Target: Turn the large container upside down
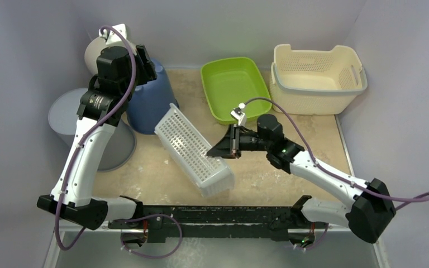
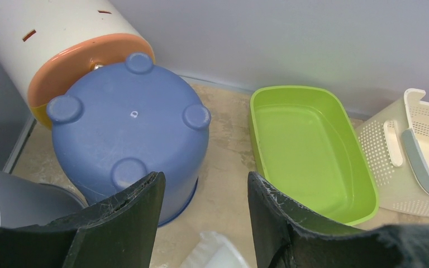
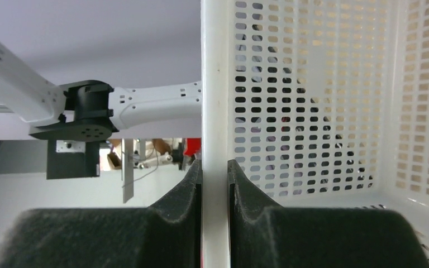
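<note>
- The white perforated container (image 1: 192, 149) is seen tilted at the middle of the table (image 1: 268, 173).
- Its rim is clamped between the jaws of the right gripper (image 3: 214, 177).
- The left gripper (image 2: 204, 187) is held open over the overturned blue bucket (image 2: 128, 134), well apart from the container.

Got left arm (image 1: 81, 162) stretched up the far-left side, wrist tipped down, left gripper (image 2: 204, 187) w/ fingers (image 2: 125, 220) spread wide, holding nothing. Got right arm (image 1: 324, 174) low, angled in twd centre, right gripper (image 3: 214, 170) pinched tight on white basket (image 3: 313, 111) rim.
</note>
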Motion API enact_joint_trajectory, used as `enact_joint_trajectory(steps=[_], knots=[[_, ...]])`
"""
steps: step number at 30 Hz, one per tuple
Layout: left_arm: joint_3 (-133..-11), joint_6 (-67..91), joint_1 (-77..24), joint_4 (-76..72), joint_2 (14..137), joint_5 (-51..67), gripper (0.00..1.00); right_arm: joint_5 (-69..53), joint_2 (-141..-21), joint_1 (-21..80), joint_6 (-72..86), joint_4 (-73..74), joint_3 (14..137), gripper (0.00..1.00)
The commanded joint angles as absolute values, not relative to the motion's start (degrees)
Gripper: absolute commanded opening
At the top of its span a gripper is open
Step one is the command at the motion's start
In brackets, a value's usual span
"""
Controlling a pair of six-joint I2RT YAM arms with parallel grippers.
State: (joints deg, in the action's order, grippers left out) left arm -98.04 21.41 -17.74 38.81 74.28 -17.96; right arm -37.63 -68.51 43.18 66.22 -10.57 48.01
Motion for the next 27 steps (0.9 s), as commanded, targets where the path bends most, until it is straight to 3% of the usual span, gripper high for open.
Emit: enact_joint_trajectory(steps=[1, 13, 19, 27], knots=[[-99.8, 20.5, -17.4, 36.5, 74.7, -17.2, 0.56, -41.2, -63.6, 37.8, 74.0, -20.3, 37.6, 0.00], [-100.7, 19.4, -17.3, 36.0, 76.6, -17.2, 0.56, -45.2, -66.7, 25.4, 66.1, -15.8, 26.5, 0.02], [-100.6, 18.5, -17.1, 35.8, 76.6, -17.5, 0.56, -42.8, -72.4, 19.1, 50.7, 1.2, 31.0, 0.05], [-99.7, 17.4, -16.0, 35.8, 76.1, -18.0, 0.56, -41.8, -82.5, 17.0, 41.3, 3.2, 35.7, 0.04]])
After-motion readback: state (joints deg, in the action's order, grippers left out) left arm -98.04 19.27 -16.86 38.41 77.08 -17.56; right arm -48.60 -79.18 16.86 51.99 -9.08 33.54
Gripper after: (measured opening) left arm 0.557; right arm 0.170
